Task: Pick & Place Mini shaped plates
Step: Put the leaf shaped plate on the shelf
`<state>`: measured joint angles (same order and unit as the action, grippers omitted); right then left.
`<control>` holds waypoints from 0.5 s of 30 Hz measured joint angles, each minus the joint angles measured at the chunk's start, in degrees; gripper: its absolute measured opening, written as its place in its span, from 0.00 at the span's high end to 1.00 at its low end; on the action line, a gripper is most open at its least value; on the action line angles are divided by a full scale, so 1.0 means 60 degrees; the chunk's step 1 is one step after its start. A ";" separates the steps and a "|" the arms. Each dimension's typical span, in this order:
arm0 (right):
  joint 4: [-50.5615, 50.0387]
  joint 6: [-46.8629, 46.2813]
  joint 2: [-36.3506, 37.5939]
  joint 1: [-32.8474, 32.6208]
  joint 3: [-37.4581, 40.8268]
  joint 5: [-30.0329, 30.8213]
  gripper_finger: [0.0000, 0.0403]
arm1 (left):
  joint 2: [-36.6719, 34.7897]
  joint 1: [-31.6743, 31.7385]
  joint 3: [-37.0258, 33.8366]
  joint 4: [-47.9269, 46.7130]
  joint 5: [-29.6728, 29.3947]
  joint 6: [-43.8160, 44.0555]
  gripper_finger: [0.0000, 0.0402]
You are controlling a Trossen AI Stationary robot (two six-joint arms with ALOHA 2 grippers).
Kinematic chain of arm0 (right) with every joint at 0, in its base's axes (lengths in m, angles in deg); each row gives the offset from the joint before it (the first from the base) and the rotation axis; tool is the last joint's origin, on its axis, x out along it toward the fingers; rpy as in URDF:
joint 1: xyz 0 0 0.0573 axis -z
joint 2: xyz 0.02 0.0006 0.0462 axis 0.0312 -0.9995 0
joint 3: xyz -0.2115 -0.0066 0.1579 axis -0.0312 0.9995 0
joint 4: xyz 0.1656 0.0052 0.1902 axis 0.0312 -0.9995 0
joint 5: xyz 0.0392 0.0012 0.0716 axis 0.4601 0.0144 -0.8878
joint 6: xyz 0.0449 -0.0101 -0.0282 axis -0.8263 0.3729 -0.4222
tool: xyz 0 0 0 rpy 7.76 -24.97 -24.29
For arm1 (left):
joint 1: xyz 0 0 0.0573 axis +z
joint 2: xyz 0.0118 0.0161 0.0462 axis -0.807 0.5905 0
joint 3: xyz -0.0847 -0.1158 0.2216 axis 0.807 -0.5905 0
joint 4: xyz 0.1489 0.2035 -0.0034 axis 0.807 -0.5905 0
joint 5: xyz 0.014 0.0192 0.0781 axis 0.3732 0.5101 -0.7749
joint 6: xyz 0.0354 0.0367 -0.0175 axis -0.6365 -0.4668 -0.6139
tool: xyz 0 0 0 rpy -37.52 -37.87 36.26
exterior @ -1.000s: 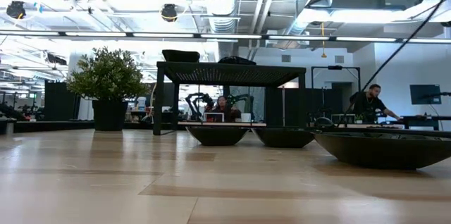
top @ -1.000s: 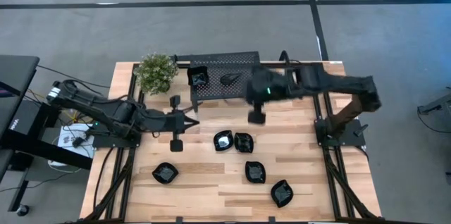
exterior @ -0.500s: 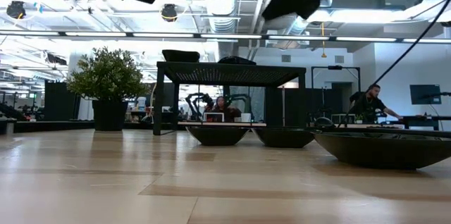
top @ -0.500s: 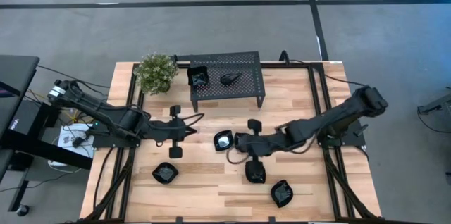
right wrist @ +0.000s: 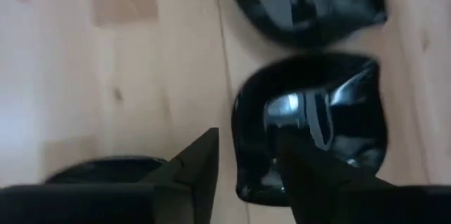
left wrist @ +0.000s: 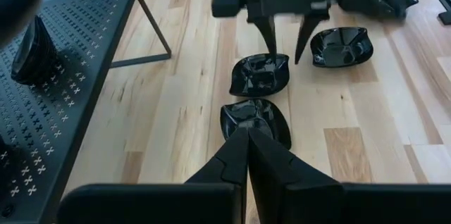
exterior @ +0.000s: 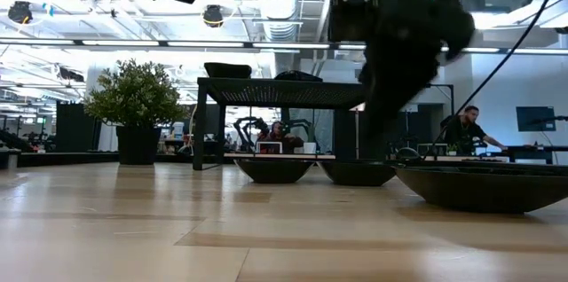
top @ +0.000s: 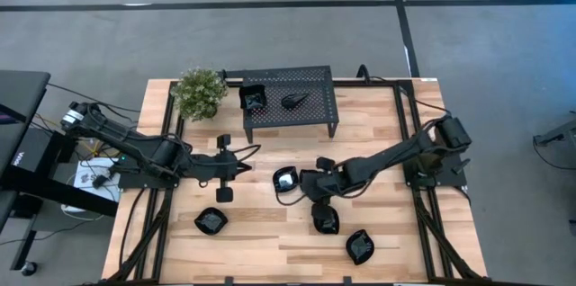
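Five mini shaped plates [top: 285, 179] on counter [top: 387, 241] mid-front, two on stand [top: 288, 97] | right gripper [left wrist: 285, 37] jaws parted astride one plate's rim | left gripper [top: 245, 168] jaws clenched, empty | one of the five plates front-left.

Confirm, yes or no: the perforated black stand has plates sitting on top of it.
Yes: in the high view two plates, a squarish plate and a leaf plate, rest on top of the stand.
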<state>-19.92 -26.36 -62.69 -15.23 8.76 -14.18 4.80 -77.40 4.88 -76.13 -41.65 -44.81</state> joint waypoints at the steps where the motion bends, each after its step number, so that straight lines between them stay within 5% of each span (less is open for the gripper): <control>1: -0.0062 -0.0041 -0.0160 -0.0004 0.0000 0.0006 0.66 | 0.0000 0.0000 0.0000 0.0002 0.0000 0.0002 0.97; 8: -0.0154 -0.0023 -0.0994 0.0143 -0.0073 0.0103 0.63 | 0.0000 0.0000 0.0000 0.0035 0.0004 0.0005 0.97; 15: -0.0391 0.0013 -0.0989 0.0364 -0.0087 0.0495 0.71 | -0.0004 0.0000 0.0000 0.0067 0.0007 0.0005 0.97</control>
<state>-22.26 -26.29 -68.62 -13.04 8.24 -11.20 4.78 -77.40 4.88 -75.72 -41.60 -44.78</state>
